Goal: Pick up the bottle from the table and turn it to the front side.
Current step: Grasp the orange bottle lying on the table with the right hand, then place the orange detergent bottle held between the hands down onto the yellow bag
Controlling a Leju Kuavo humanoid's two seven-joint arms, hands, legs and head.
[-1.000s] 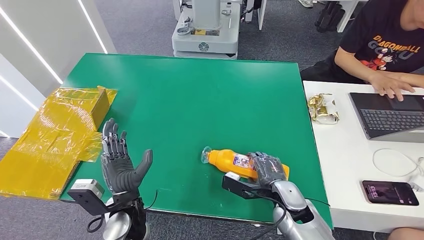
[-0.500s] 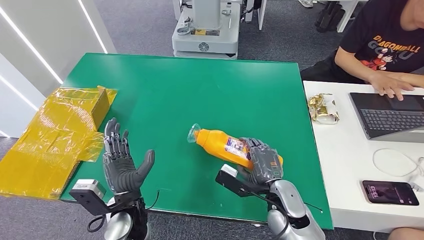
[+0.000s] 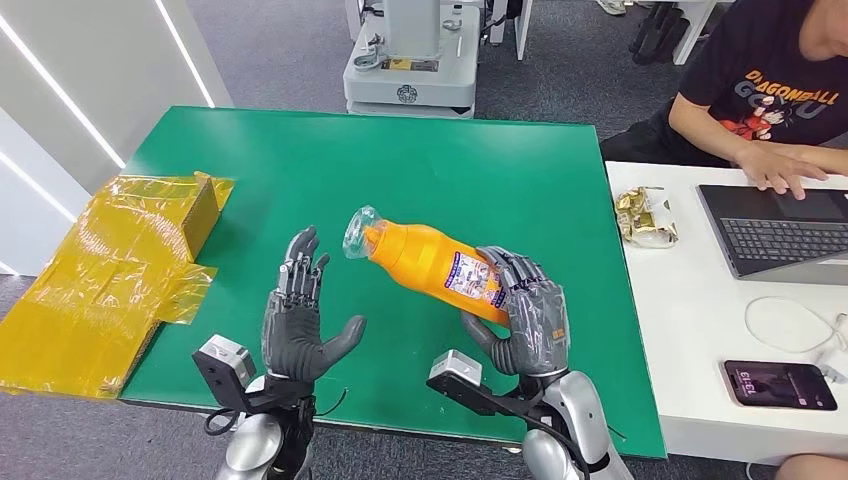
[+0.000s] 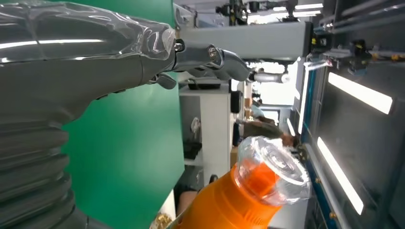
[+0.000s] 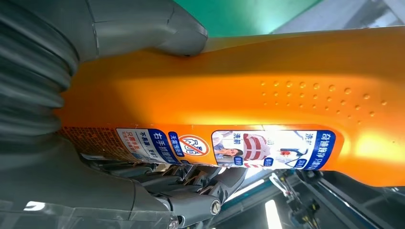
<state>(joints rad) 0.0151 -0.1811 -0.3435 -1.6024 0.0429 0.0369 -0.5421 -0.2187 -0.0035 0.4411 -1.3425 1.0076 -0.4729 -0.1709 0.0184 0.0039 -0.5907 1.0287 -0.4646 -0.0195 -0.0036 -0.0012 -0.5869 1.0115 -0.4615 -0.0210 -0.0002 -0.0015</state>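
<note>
An orange bottle [image 3: 425,263] with a clear cap [image 3: 359,230] and a printed label hangs tilted above the green table [image 3: 400,180]. My right hand [image 3: 525,315] grips its lower body, fingers wrapped around the label. The cap end points up and toward the left. My left hand [image 3: 300,325] stands open to the left of the bottle, palm turned toward it, a short gap away. In the left wrist view the bottle's cap [image 4: 272,169] sits just beyond my left hand's fingers [image 4: 210,59]. The right wrist view shows the bottle's label [image 5: 229,145] pressed against my right hand's fingers [image 5: 191,183].
A yellow-wrapped box [image 3: 110,275] lies at the table's left edge. To the right stands a white desk [image 3: 690,330] with a laptop [image 3: 780,235], a phone [image 3: 780,385], a snack packet [image 3: 645,215] and a seated person [image 3: 770,90]. A robot base [image 3: 410,60] stands beyond the table.
My right hand has lifted the bottle off the table and raised it, cap end tilting upward. My left hand has moved right toward the bottle.
</note>
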